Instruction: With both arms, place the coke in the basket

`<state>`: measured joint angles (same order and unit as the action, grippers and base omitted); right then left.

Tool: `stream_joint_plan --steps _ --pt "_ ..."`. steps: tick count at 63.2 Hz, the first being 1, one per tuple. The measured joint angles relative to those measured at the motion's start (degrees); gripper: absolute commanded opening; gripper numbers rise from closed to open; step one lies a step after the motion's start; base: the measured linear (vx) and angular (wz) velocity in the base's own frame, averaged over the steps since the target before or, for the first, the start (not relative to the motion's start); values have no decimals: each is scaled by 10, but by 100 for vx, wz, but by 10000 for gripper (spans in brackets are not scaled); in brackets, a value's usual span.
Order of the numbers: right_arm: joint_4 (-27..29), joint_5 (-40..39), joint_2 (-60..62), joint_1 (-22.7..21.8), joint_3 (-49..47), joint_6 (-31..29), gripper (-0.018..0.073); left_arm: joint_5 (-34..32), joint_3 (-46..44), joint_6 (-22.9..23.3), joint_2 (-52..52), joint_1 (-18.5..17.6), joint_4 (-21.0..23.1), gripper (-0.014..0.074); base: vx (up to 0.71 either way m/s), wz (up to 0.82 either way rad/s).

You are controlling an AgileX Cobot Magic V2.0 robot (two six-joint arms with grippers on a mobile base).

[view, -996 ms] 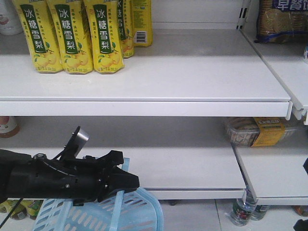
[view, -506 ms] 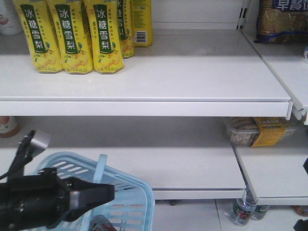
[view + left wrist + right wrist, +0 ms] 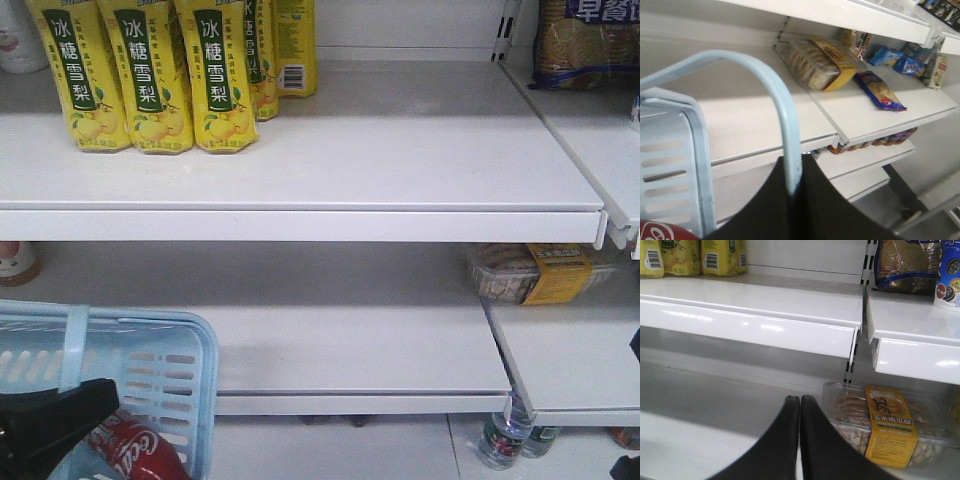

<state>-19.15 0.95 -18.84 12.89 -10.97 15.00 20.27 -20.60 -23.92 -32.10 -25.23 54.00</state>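
The light blue basket (image 3: 150,345) hangs at the lower left in the front view, in front of the lower shelf. Inside it the coke (image 3: 135,452) lies tilted, red with white script; a sliver of the coke (image 3: 657,233) also shows in the left wrist view. My left gripper (image 3: 794,165) is shut on the basket's pale blue handle (image 3: 775,95), which arches up from the slotted basket wall (image 3: 670,160). Only the black tip of the left gripper (image 3: 100,393) shows in the front view. My right gripper (image 3: 800,400) is shut with nothing between its fingers, facing the lower shelf.
Yellow drink cartons (image 3: 150,80) stand on the upper shelf (image 3: 300,225). A clear cookie tray (image 3: 535,272) with a yellow label lies on the lower shelf to the right, close to the right gripper's tip. Bottles (image 3: 505,440) stand on the floor. A biscuit bag (image 3: 585,40) sits at the top right.
The left arm has risen and swung left, almost out of the front view, carrying the basket left with it. The coke inside now shows.
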Motion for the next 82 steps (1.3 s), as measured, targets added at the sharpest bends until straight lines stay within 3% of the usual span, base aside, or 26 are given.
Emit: stream_joint_plan --steps 20,30,39,82 --pt "0 0 0 0 0 0 -10 -57 73 162 95 0 -267 -6 0 0" --pt "0 0 0 0 0 0 -10 -88 116 212 125 1 -360 -6 0 0" --pt "0 0 0 0 0 0 -10 -106 145 221 148 21 -382 -6 0 0" --pt "0 0 0 0 0 0 -10 -106 221 226 298 189 -446 -6 0 0"
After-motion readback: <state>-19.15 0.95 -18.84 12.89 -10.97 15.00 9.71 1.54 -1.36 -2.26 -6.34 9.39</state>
